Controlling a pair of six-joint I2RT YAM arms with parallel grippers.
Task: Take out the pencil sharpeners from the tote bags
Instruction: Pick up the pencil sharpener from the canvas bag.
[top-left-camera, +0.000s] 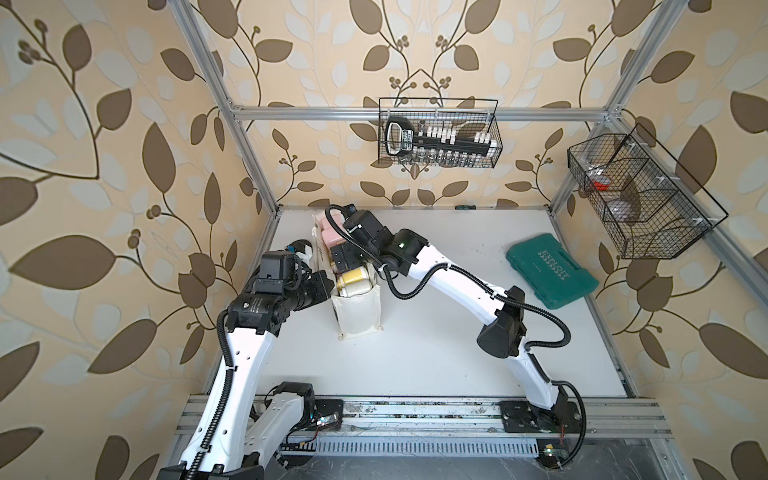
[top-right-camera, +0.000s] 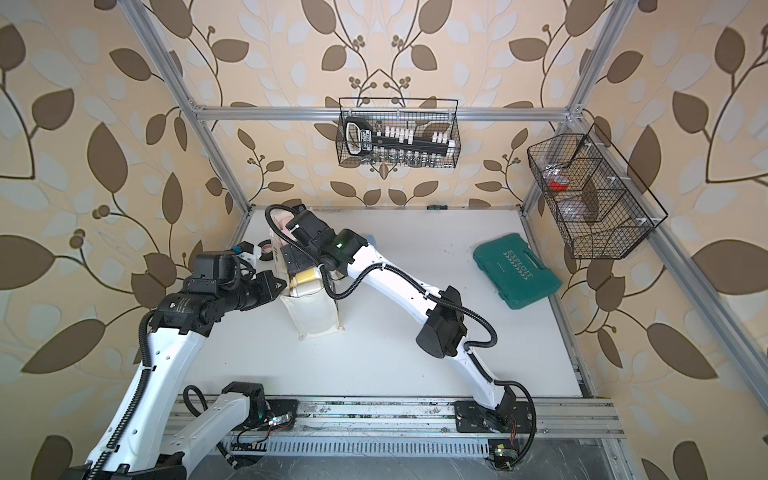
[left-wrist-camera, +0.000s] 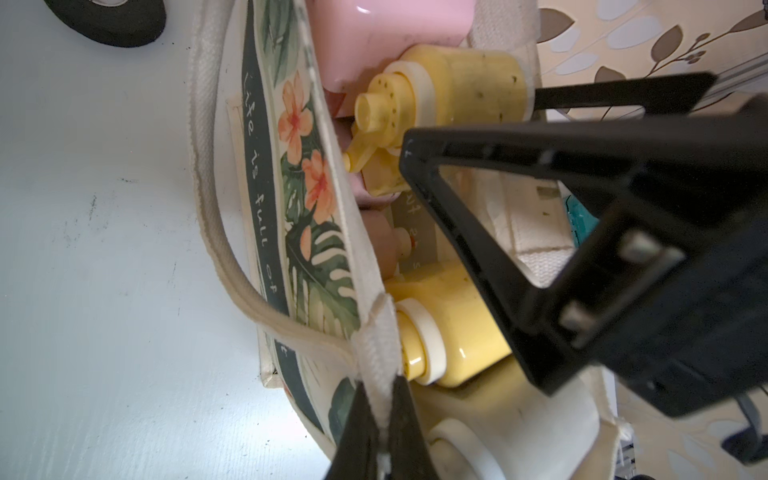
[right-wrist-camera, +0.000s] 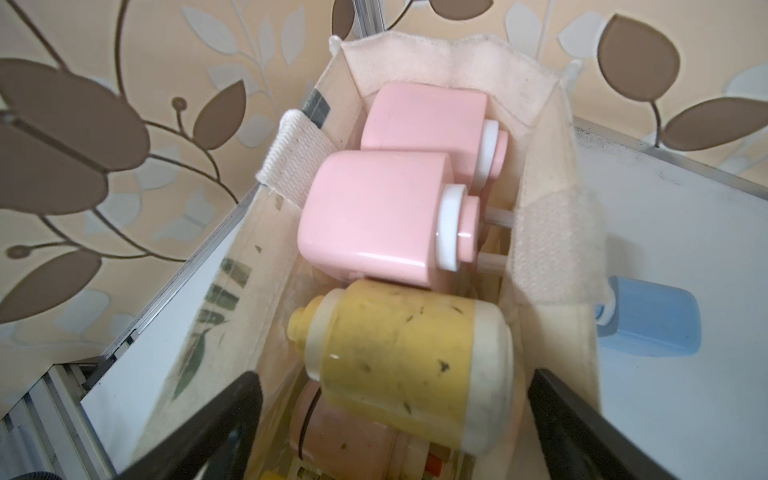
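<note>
A cream tote bag (top-left-camera: 357, 309), stood on the white surface (top-left-camera: 436, 332), is seen still packed with pencil sharpeners (right-wrist-camera: 409, 361). Its rim strap (left-wrist-camera: 376, 345) is pinched by the closed left hand (left-wrist-camera: 380, 419), while the right hand (right-wrist-camera: 395, 424), spread wide and empty, is poised over a yellow one. One blue sharpener (right-wrist-camera: 652, 322) is already laid outside, just beside the bag. Inside, two pink and two yellow ones can be counted, with a cream one and others partly hidden; most of the job is judged undone.
</note>
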